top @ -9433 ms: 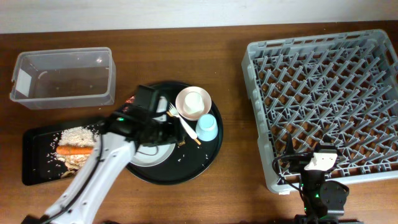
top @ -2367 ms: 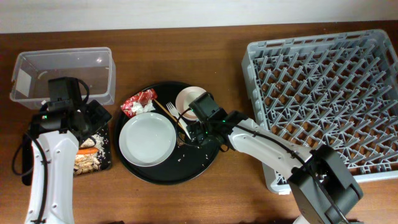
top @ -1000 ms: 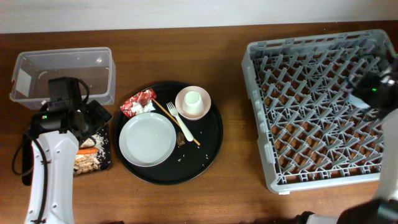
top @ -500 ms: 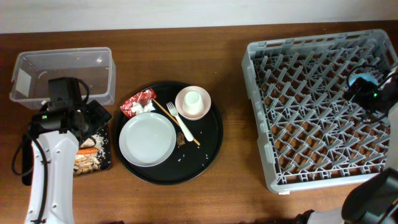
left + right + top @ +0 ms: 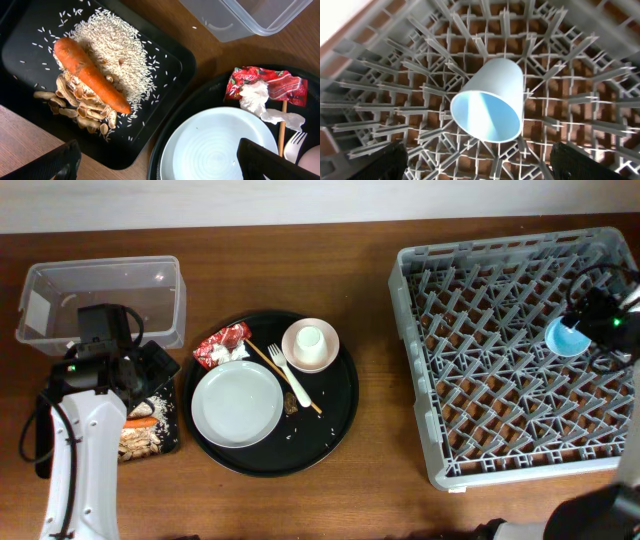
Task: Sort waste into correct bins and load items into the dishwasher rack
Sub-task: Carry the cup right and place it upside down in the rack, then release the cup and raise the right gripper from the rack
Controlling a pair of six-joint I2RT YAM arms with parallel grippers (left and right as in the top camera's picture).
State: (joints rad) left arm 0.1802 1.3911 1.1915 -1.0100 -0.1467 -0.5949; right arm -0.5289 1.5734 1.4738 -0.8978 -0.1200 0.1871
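The light blue cup (image 5: 565, 337) lies on its side in the dishwasher rack (image 5: 500, 430), near its right edge; in the right wrist view the cup (image 5: 492, 100) is free. My right gripper (image 5: 487, 165) is open and empty just above it, at the rack's right side (image 5: 592, 312). My left gripper (image 5: 160, 162) is open and empty over the right edge of the flat black tray (image 5: 165, 60). The tray holds the carrot (image 5: 90, 75), rice (image 5: 112, 47) and beige scraps (image 5: 75, 100). The wrapper with tissue (image 5: 265, 85) lies beside the plate.
The round black tray (image 5: 335, 420) holds the plate (image 5: 237, 404), the bowl (image 5: 325, 355) with the white cup (image 5: 311, 338) in it, the fork (image 5: 290, 375), a wooden stick and a small brown lump (image 5: 291, 403). The clear tub (image 5: 100, 300) stands at the back left.
My right gripper carried the blue cup from the round tray to the rack's right side and let it go; the cup now lies in the rack. The left arm has also moved.
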